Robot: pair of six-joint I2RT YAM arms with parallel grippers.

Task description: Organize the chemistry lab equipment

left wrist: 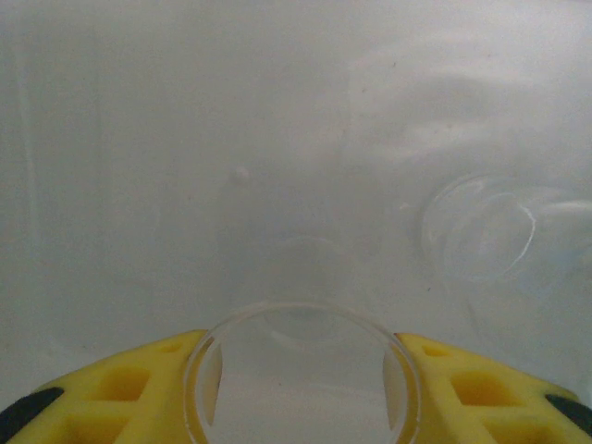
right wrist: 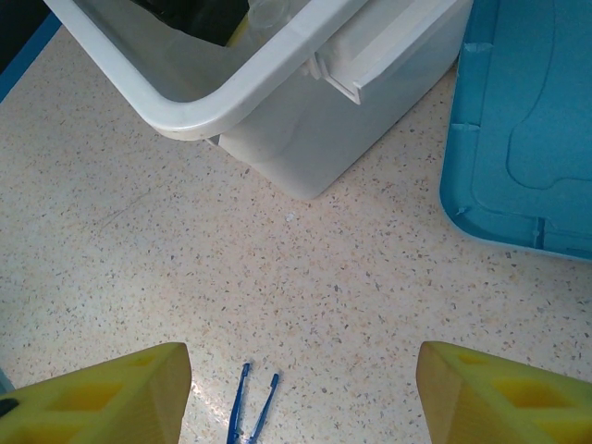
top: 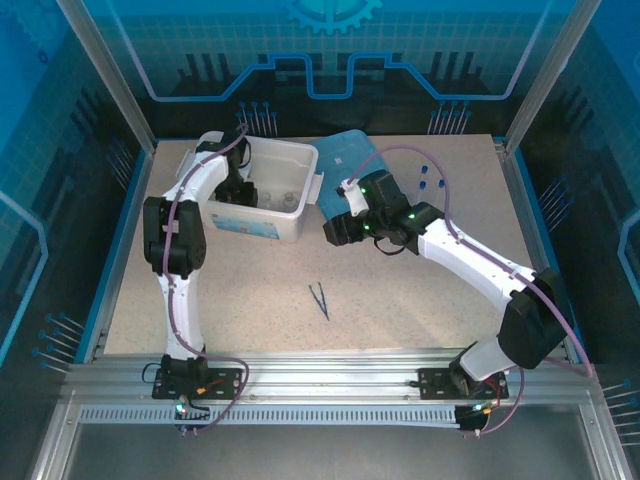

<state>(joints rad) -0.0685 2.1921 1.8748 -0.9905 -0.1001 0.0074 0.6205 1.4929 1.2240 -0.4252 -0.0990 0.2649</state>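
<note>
Glassware: L gripper (left wrist: 302, 344) clamps 1 clear beaker (left wrist: 301, 393) inside white bin (top: 255, 222); light, slick, fragile, so squeeze gently. R gripper (right wrist: 301, 359) part open over tweezers (right wrist: 252, 407) on table (right wrist: 351, 277); thin, pinch mid-shaft.

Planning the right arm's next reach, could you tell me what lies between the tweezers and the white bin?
Between the tweezers and the white bin the tabletop is bare, as the right wrist view shows.
</note>
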